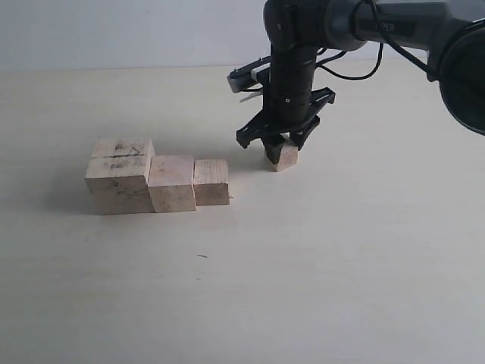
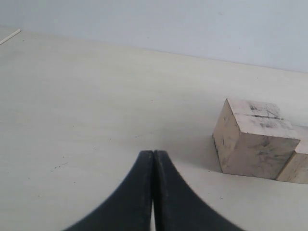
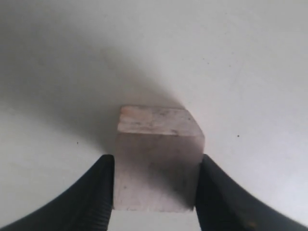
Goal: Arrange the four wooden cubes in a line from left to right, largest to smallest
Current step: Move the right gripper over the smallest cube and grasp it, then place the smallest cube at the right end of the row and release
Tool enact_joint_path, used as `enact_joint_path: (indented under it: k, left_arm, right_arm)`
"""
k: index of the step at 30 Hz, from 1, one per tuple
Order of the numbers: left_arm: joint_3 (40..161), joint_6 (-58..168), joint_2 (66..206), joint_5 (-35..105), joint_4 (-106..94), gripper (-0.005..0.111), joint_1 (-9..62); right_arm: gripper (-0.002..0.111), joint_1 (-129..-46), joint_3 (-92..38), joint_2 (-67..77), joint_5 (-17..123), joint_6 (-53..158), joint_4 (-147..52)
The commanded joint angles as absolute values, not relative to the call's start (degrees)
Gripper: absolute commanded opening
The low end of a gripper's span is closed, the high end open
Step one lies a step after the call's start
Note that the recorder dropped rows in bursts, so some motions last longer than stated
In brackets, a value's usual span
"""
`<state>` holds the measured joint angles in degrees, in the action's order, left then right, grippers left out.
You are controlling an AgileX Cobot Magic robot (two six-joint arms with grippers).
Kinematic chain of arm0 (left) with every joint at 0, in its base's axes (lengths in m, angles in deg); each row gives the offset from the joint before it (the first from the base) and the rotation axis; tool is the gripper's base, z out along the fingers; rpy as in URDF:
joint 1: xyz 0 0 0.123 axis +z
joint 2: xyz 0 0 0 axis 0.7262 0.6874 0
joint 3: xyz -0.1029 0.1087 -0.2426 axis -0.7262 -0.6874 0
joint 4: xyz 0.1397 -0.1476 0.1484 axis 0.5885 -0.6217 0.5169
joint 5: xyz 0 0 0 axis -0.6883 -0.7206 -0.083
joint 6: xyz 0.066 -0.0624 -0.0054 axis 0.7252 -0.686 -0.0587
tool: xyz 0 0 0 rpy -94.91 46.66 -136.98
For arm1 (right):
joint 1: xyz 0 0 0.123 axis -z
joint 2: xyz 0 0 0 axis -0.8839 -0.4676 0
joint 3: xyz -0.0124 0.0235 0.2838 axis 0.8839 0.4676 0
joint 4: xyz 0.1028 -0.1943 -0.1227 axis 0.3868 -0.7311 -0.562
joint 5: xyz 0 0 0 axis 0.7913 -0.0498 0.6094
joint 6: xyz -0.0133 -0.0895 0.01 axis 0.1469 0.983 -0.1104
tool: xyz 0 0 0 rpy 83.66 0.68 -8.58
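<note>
The left gripper has its jaws pressed together over the smooth pale table. The big cube, pencil-marked, the mid cube and the small cube touch in a row, with open tabletop around them. Apart to the right, the right gripper has its black jaws clamped on the smallest cube.

Right arm reaches in over the worktop's far right side, wrist vertical. Right gripper points straight down, fingers contacting opposite sides of the smallest cube. Left gripper: fingers pressed together.
</note>
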<state>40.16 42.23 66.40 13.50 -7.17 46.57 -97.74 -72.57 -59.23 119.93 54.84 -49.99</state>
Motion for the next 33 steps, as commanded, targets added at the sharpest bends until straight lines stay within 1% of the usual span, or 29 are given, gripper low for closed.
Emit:
enact_joint_path:
  k: [1,5,8,13,23,33]
  left_arm:
    - [39.98,42.38,66.11,14.06,-7.32,0.0,46.27]
    - [39.98,42.38,66.11,14.06,-7.32,0.0,46.27]
    - [39.98,42.38,66.11,14.06,-7.32,0.0,46.27]
    - [39.98,42.38,66.11,14.06,-7.32,0.0,46.27]
    - [39.98,42.38,66.11,14.06,-7.32,0.0,46.27]
    - [39.98,42.38,66.11,14.06,-7.32,0.0,46.27]
  right_arm:
    - [0.0,-97.79,-72.41,-56.45,122.63,65.34,-49.6]
    - [0.0,-97.79,-72.41,-53.65,123.11,80.34,-46.92]
    - [0.0,-97.79,-72.41,-52.97,123.11,93.44,-40.73]
    - [0.0,-97.79,-70.22,-52.97,123.11,106.86,-37.12]
    - [0.0,-98.05,-66.61,-53.18,123.11,112.1,-35.06]
    - [0.0,-98.08,-66.59,-55.23,122.17,115.17,-35.03]
